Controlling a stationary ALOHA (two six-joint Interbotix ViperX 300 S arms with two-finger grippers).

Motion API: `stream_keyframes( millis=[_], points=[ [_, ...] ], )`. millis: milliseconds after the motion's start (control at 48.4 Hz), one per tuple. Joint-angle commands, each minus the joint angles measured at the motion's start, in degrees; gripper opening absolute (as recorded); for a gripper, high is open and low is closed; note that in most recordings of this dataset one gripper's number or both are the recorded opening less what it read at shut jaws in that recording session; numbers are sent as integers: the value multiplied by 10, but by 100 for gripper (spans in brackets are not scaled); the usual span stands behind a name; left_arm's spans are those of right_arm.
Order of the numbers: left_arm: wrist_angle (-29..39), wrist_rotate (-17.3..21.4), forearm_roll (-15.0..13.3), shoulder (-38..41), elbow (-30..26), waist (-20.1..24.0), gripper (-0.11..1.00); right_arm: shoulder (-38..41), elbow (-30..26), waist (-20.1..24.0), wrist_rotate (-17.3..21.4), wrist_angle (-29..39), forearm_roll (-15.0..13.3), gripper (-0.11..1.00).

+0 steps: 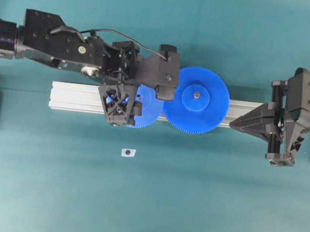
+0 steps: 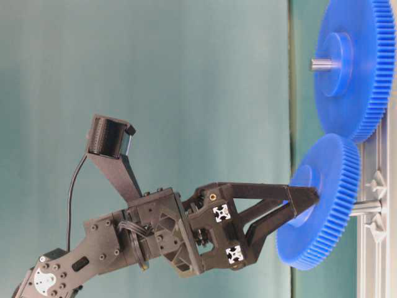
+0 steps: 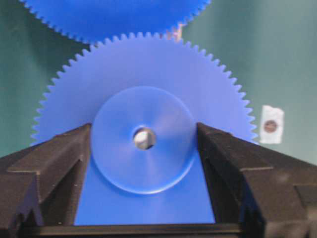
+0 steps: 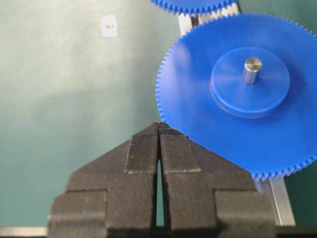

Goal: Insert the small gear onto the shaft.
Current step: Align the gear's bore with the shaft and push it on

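The small gear (image 2: 322, 205) is a blue toothed disc with a raised round hub. My left gripper (image 2: 301, 205) is shut on that hub, one black finger on each side, as the left wrist view shows (image 3: 143, 126). The gear (image 3: 148, 74) hangs tilted over the rail, a gap above it. The grey shaft (image 2: 367, 207) runs from the rail into the gear's underside, and its shiny tip (image 3: 143, 139) shows inside the centre hole. From overhead, my left gripper (image 1: 122, 102) hides most of the gear (image 1: 147, 114). My right gripper (image 1: 237, 123) is shut and empty (image 4: 159, 126).
The wider blue gear (image 1: 196, 101) sits on its own pin on the silver rail (image 1: 74, 96), its teeth beside the small gear's rim. A small white tag (image 1: 128, 152) lies on the teal table in front of the rail. My right gripper rests at the rail's right end.
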Motion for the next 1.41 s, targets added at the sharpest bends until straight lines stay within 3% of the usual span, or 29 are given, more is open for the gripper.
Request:
stream_keyframes(
  millis=[0, 1178, 1385],
  points=[
    [5, -2, 2, -9, -1, -9, 71, -4, -5, 2, 4, -3, 1, 1],
    [-5, 1, 2, -18, 29, -4, 71, -5, -4, 1, 12, -3, 1, 1],
    [-8, 16, 2, -15, 30, 12, 71, -10, 1, 1, 14, -3, 0, 1]
  ],
)
